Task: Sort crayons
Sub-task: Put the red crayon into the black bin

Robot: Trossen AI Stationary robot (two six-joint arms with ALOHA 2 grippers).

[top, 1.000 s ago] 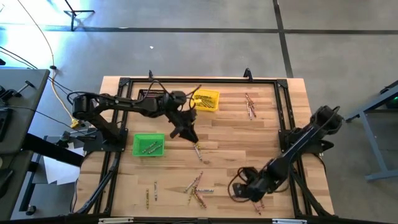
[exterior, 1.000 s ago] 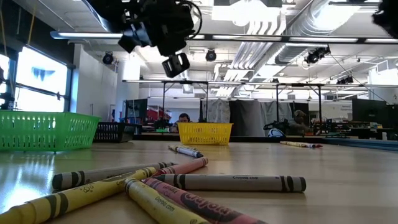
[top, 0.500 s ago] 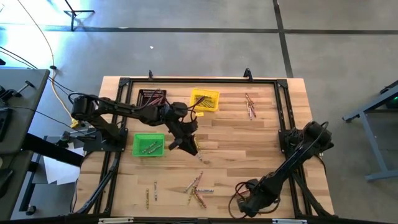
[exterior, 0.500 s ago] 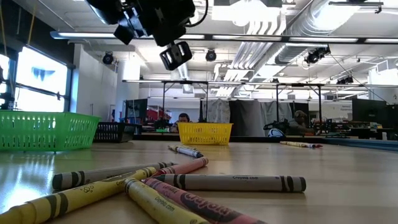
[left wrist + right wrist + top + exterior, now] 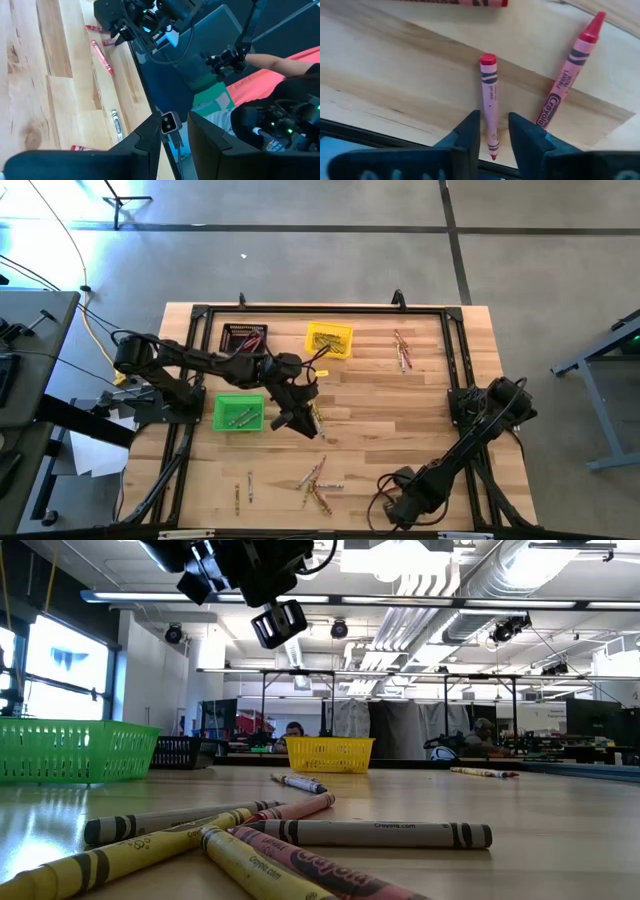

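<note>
We've got the right pincer [image 5: 494, 131] down at the near edge of the tabletop [image 5: 400, 400], fingers set on either side of a red crayon [image 5: 490, 100], another red crayon [image 5: 568, 71] lying just beside it. The left pincer [image 5: 297, 420] hangs over the middle, next to the green bin [image 5: 239, 413], fingers a little apart with nothing between them. More crayons [image 5: 290, 835] lie scattered toward the front.

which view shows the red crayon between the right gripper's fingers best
The right wrist view: the red crayon lies between the right gripper fingers, label visible. The high view shows only that gripper at the table's near edge; the left wrist view shows it at the top, fingers at a red crayon; the low view doesn't show it.
</note>
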